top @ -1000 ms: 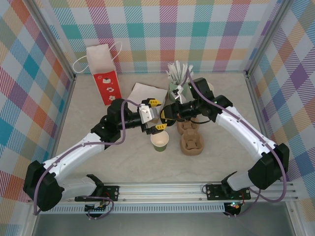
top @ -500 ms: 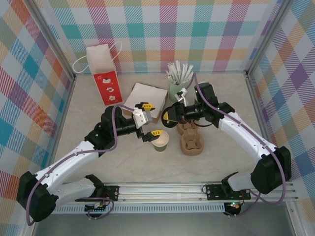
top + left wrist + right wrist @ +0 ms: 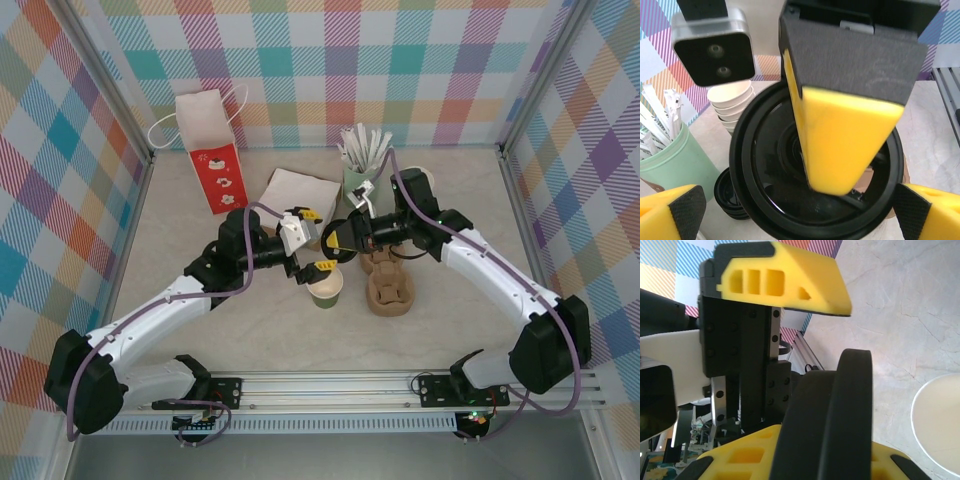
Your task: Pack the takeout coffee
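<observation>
black lid [image 3: 765,165] facing camera, pinched by right gripper [image 3: 840,150] | left gripper [image 3: 800,215] spread wide | mint cup [image 3: 670,165] at left

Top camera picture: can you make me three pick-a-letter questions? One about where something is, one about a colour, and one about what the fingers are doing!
1. Where on the table is the green cup? A back left corner; B near the middle; C back right corner.
2. What colour is the lid that the right fingers hold? A white; B red; C black.
3. How are the left fingers? A wide open; B shut tight; C shut on the cup.
Answers: 1 B, it stands on the tabletop between the two arms; 2 C, the round lid looks black; 3 A, the two tips stand far apart with nothing gripped.
</observation>
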Robot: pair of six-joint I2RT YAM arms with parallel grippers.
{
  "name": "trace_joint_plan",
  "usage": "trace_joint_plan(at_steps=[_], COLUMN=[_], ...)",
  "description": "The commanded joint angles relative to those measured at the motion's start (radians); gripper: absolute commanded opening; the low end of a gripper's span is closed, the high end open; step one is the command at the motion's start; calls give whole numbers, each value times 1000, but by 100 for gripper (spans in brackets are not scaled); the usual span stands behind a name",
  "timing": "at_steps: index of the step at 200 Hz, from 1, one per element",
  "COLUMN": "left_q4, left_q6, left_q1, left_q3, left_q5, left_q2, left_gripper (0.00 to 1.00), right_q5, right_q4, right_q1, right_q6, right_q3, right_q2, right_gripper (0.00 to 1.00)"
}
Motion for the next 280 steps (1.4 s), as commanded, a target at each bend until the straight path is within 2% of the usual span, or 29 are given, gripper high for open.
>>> trace_joint_plan(at_steps=[1,85,207,234,280], left_q4=[39,21,-37,-55,-122], left_q6=[11,35,88,103,123], left_q1=[-14,-16,-27,-27,-27], left_q3=[34,58,77,70,65], left_q5=[18,33,-4,-17,-45], left_q2=[5,36,82,72,48], left_gripper=[96,84,73,72,72], right_q5=[-29,-18,10,32,93], right_q4=[4,11,-10,-48,-94], right_q1=[12,38,62,62,56], right_q6=[-32,-5,25,2,-21], right_q3=[20,48,80,91,84], right_q2=[25,50,65,61,46], right_gripper=[24,23,25,30,51])
